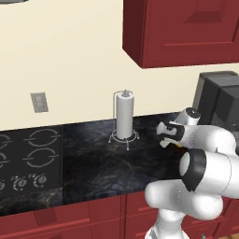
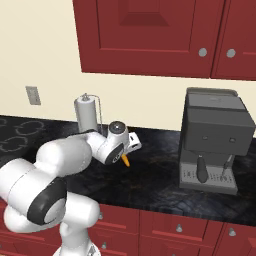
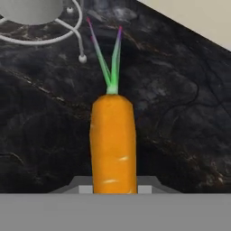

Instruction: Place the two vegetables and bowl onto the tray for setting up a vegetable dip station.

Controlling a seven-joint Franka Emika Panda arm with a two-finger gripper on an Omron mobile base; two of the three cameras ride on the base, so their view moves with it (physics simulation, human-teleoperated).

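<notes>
An orange carrot [image 3: 113, 140] with thin green stem leaves points away from the hand, over the dark stone counter [image 3: 180, 113]. My gripper [image 2: 125, 156] is shut on its leafless end, and the carrot's orange body [image 2: 127, 161] pokes out below the hand, held above the counter. In the left base view the hand [image 1: 169, 133] hovers right of the counter's middle. The bowl, the tray and the other vegetable are out of view.
A paper towel holder [image 1: 124, 120] on a wire stand sits near the back wall, just left of the hand. A grey coffee machine [image 2: 212, 140] stands to the right. A black stove top [image 1: 28, 158] lies at the left. Red wall cabinets [image 2: 150, 35] hang overhead.
</notes>
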